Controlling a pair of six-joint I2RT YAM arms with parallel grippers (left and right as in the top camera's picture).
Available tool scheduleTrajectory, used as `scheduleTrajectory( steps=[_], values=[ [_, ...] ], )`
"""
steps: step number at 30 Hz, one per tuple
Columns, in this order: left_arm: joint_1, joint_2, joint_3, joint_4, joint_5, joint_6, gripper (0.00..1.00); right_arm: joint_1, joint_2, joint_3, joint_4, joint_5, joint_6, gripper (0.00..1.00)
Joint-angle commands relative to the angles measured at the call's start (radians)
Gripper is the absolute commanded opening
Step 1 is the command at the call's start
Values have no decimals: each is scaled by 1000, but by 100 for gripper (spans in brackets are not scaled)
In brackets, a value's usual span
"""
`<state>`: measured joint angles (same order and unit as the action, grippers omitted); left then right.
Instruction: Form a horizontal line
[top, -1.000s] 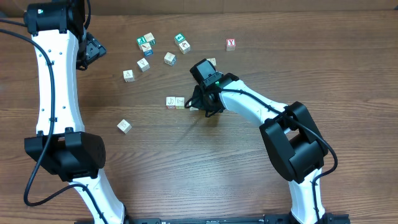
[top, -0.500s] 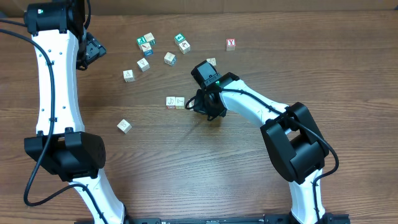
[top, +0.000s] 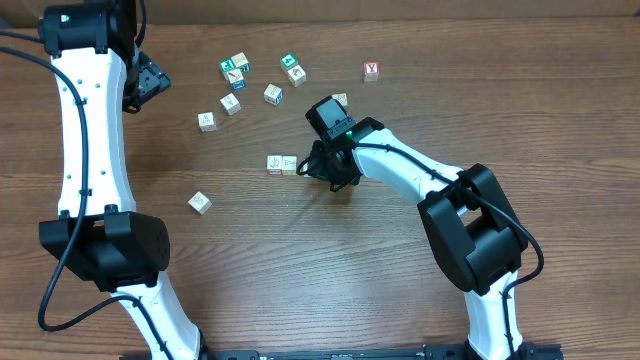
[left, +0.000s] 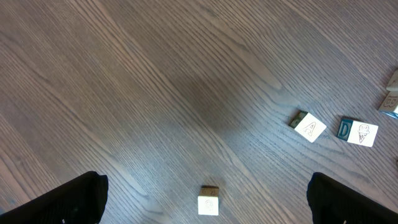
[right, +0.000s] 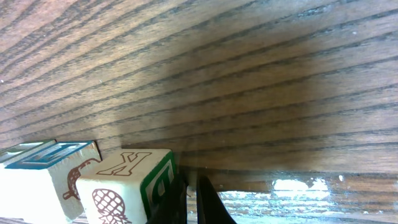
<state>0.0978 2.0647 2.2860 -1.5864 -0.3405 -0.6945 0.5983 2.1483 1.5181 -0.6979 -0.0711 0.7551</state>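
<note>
The wooden counter (top: 330, 285) fills every view. The left arm (top: 90, 130) runs up the left edge of the overhead frame, and the left gripper (top: 150, 80) sits at upper left with its jaws wide apart. It is well apart from all the cubes.

The right arm (top: 410, 170) reaches from lower right to the centre. The right gripper (right: 194, 202) is down at the counter with its jaws pressed together and holding nothing. They stand just beside a cube printed with a K and a pineapple (right: 124, 183).

The horizontal line (top: 282, 163) lies just left of centre. From above it shows two pale cubes touching side to side. The gripper body covers its right end, so I cannot tell whether a further cube joins there.

Loose cubes are scattered across the upper middle:
- Two teal-faced clusters (top: 233, 70) (top: 291, 66).
- Three pale cubes (top: 207, 121) (top: 230, 103) (top: 273, 94).
- One cube half hidden behind the right wrist (top: 340, 99).
- A red-Y cube (top: 371, 70) further right.

A lone pale cube (top: 200, 202) sits at lower left of the line.
</note>
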Motion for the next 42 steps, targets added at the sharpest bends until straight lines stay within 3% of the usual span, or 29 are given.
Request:
scheduleTrajectory(
  steps=[1,42],
  values=[
    [-6,-8,13,-2,-2,22,100,8,8,-8,5,2,-5,4],
    [-6,-8,13,-2,-2,22,100,8,8,-9,38,115,-162,4]
  ],
)
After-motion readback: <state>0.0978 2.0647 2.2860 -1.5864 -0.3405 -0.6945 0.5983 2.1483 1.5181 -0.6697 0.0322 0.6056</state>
